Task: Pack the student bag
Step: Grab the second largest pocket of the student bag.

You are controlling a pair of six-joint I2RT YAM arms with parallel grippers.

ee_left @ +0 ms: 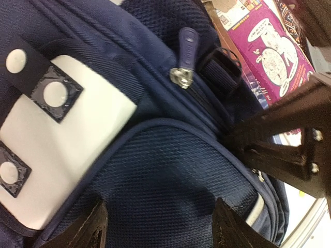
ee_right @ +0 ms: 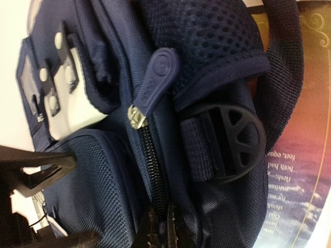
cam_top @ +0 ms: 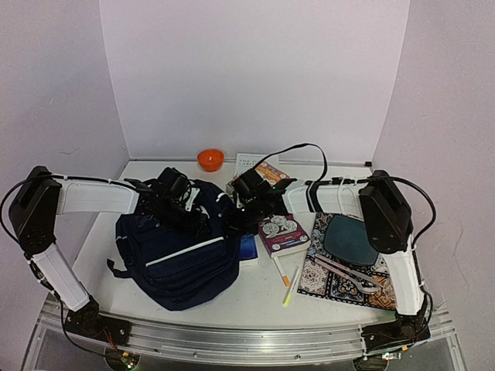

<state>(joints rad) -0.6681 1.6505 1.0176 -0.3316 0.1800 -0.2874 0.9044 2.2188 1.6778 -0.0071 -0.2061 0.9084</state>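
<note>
The bag (ee_left: 170,175) is showing coarse, matt navy cloth, with open mesh (ee_right: 207,36) padding. Its zip slider (ee_right: 136,116) is gleaming as bright metal under a smooth matt plastic pull (ee_right: 158,72). The round buckle (ee_right: 235,142) is looking like smooth plastic. The book (ee_left: 269,51) cover is shining like glossy paper

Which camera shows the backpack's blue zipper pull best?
Right wrist view: the zipper pull sits large and sharp, its slider and teeth visible. Left wrist view shows the pull smaller, near the top edge. Top view shows the whole backpack, but the pull is too small to find.
</note>
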